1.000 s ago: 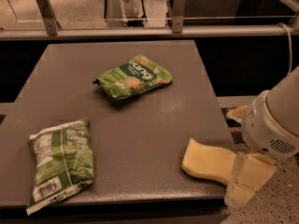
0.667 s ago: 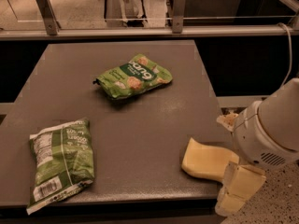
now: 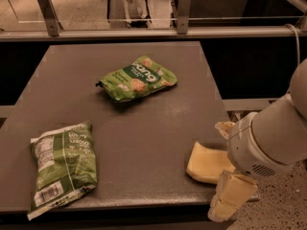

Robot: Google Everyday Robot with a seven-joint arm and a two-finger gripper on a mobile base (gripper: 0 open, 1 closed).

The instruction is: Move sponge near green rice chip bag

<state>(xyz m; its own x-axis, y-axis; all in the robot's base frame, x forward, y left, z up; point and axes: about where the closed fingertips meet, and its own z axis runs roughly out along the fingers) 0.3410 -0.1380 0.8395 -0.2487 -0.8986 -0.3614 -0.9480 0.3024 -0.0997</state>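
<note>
The pale yellow sponge [image 3: 206,164] lies flat near the table's front right corner. The small green rice chip bag [image 3: 137,77] with white lettering lies at the table's middle back, well apart from the sponge. My gripper [image 3: 224,163] is at the sponge's right end, at the table's right edge. Its fingers are spread apart: one fingertip [image 3: 223,127] shows behind the sponge and the other finger [image 3: 232,196] hangs in front of it, past the table's front edge. The white wrist hides the sponge's right end.
A larger green bag [image 3: 62,165] with a white nutrition label and barcode lies at the front left of the dark table [image 3: 144,133]. A metal rail [image 3: 144,31] with posts runs behind the table. Speckled floor shows at the lower right.
The arm has shifted a little to the left and lower, closer over the sponge's right end. The sponge and both bags have not moved.
</note>
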